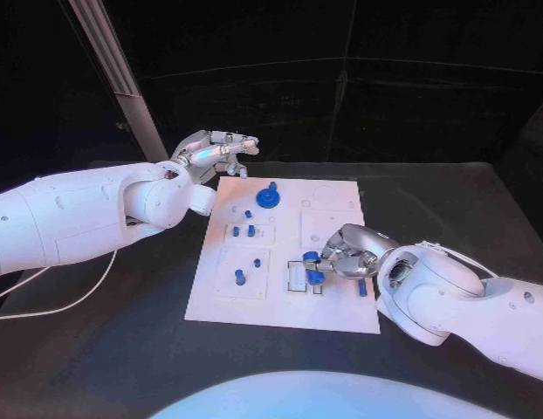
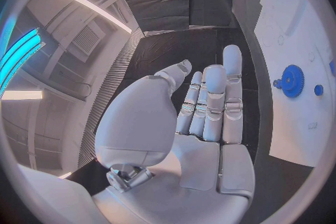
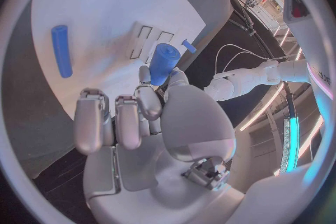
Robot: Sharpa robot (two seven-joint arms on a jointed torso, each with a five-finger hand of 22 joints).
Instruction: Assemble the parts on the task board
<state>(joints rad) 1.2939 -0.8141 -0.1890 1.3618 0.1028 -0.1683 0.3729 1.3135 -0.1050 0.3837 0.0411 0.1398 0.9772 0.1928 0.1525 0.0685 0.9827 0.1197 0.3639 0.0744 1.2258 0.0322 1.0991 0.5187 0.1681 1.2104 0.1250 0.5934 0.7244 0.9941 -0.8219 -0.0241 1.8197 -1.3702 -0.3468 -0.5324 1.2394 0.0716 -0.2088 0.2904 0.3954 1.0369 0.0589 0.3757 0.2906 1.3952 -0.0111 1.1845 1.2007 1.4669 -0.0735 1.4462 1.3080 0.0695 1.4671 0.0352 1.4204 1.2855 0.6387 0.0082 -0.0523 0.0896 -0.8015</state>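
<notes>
We judged the job partly done: our right hand [image 1: 334,253] pinched a blue cylinder [image 3: 163,63] above the task board [image 1: 334,202], our left hand [image 1: 217,150] spread, holding nothing.

No legible text, labels, brand marks, numbers or signs appear on the task board [image 1: 285,301], the blue parts, the robot arms or the worktop [image 1: 120,349].

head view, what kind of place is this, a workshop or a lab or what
Probably a robotics lab or test cell: a white task board with small blue parts such as a gear lies on a black table, dark curtains hang behind it, and the right wrist view shows equipment benches in the background.
</notes>
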